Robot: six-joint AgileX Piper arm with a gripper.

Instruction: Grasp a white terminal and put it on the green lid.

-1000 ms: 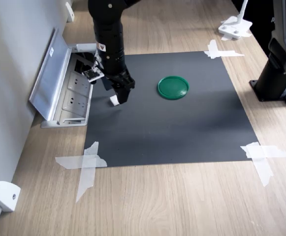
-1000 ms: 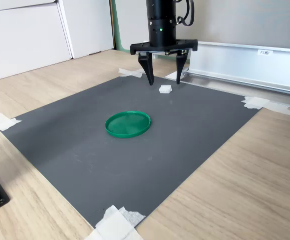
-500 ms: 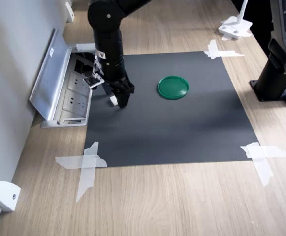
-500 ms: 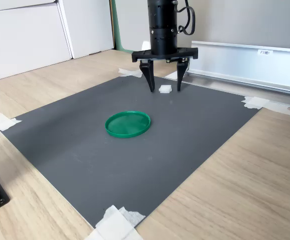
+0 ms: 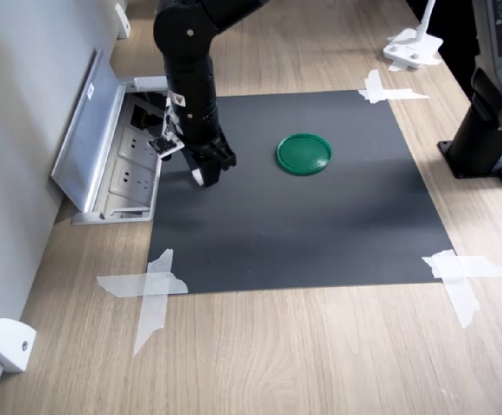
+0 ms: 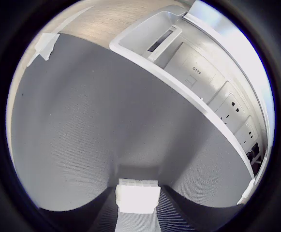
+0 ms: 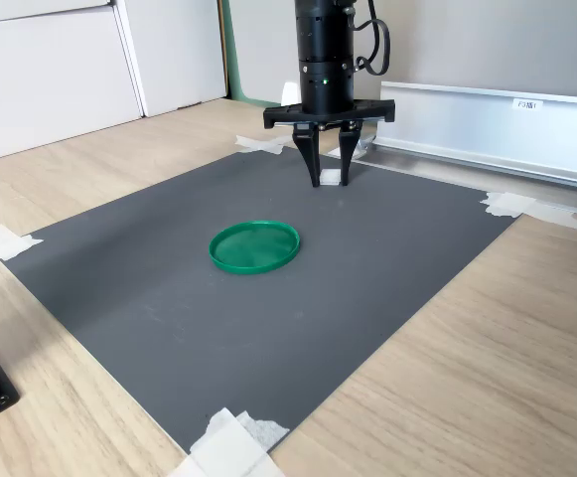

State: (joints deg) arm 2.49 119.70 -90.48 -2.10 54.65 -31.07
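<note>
the white terminal [image 6: 138, 196], a small ribbed-topped block low in the wrist view's frame, sits gripped between the gripper [image 7: 329, 180] jaws.

White terminal [image 7: 330, 177] mostly hidden between the end effector [image 7: 330, 180] fingers in the second exterior view; only a sliver shows [image 5: 199, 176] in the first exterior view. In the wrist view its lower edge [image 6: 138, 197] is visible inside the lens circle, and the fingers are dark and blurred. Contact with the mat [image 7: 268, 298] can't be told. Arm cut off by the top edge in both exterior views.
</note>
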